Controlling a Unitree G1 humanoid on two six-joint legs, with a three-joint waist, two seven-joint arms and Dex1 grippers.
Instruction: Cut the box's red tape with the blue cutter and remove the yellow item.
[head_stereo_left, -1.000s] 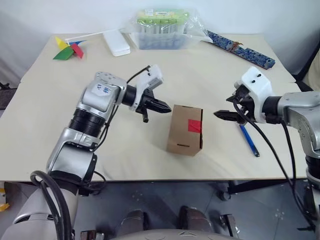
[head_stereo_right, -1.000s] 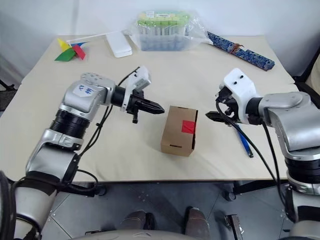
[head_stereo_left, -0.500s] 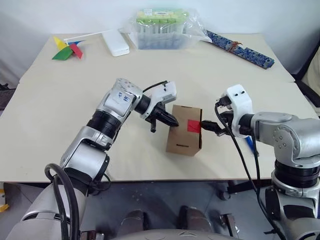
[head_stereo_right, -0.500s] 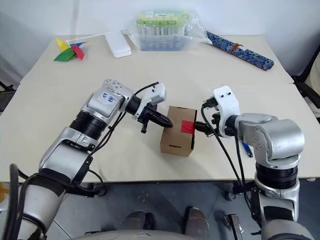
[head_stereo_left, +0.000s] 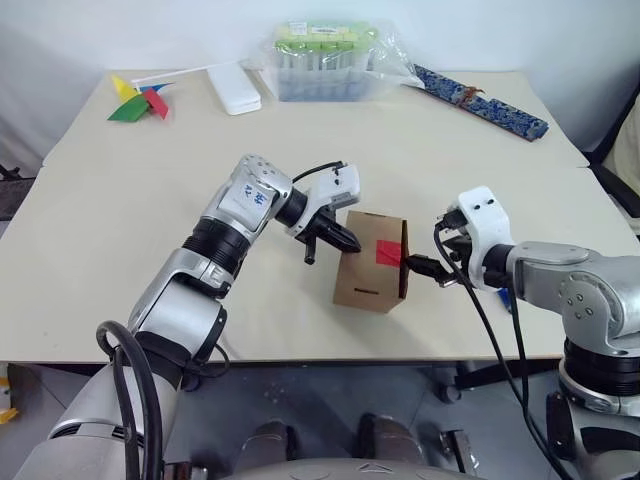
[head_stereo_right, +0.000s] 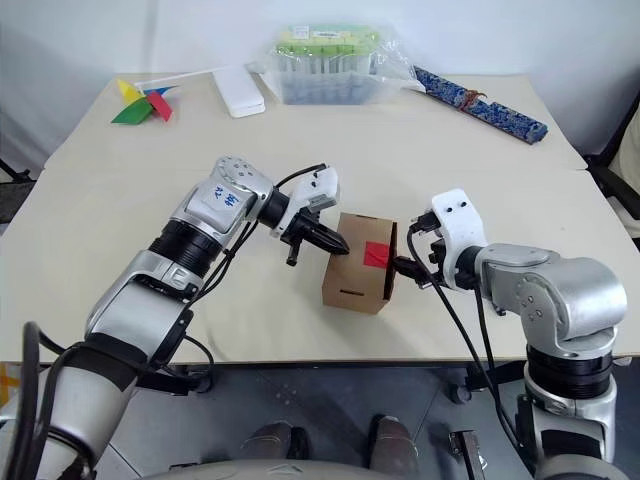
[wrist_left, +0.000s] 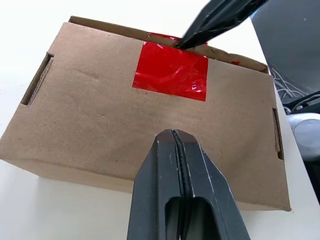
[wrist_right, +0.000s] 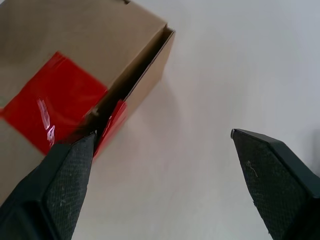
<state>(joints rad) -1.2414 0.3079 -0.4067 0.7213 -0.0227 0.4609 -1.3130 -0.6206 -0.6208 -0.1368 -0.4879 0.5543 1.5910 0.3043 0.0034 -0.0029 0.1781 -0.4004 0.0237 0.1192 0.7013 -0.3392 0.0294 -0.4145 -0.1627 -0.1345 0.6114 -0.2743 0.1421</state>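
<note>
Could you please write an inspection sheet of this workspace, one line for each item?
Surface: beige table, two boards joined by a seam.
Job's things: box lying flat near the front edge, red tape across its flap; blue cutter mostly hidden behind the right arm; yellow item nothing seen.
Clutter: pinwheel, white flat case, clear tub with green lids, dark blue patterned strip, all at the far edge.
Grippers: left gripper shut at the box's top; right gripper open, one finger at the tape.
Cables: black cables along both wrists.
Surroundings: white wall behind.
</note>
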